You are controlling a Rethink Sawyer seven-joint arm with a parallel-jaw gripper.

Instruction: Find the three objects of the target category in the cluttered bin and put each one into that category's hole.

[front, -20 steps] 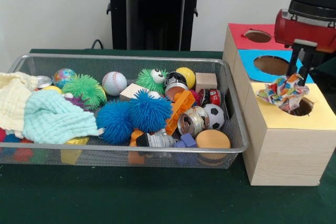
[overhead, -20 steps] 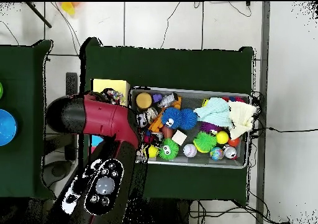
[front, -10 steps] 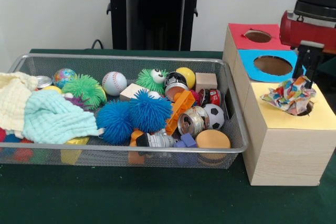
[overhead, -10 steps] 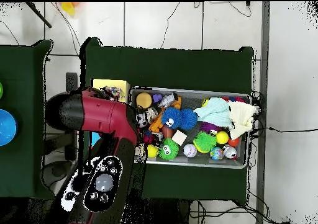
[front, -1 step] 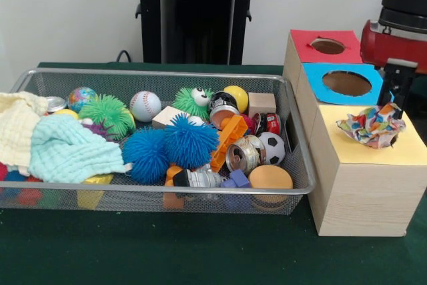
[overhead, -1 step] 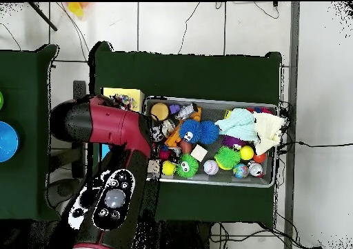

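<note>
A crumpled multicoloured cloth (front, -1 step: 372, 125) lies over the hole of the yellow-topped box (front, -1 step: 413, 149). Its upper corner is drawn up into my gripper (front, -1 step: 397, 101), which hangs just above it at the right edge and looks shut on that corner. In the overhead view the red arm (overhead, -1 step: 110, 129) hides the gripper; only a bit of the cloth (overhead, -1 step: 126, 103) shows on the yellow box (overhead, -1 step: 117, 94). The wire bin (front, -1 step: 167, 73) holds a light blue cloth (front, -1 step: 67, 151) and a cream cloth (front, -1 step: 17, 128) at its left end.
Behind the yellow box stand a blue-topped box (front, -1 step: 313, 75) and a red-topped box (front, -1 step: 303, 45), each with a hole. The bin also holds spiky balls, a baseball (front, -1 step: 145, 105), a soccer ball (front, -1 step: 271, 146), cans and blocks.
My gripper has shifted to the right along the yellow box, and the multicoloured cloth has moved right with it and sunk lower over the hole.
</note>
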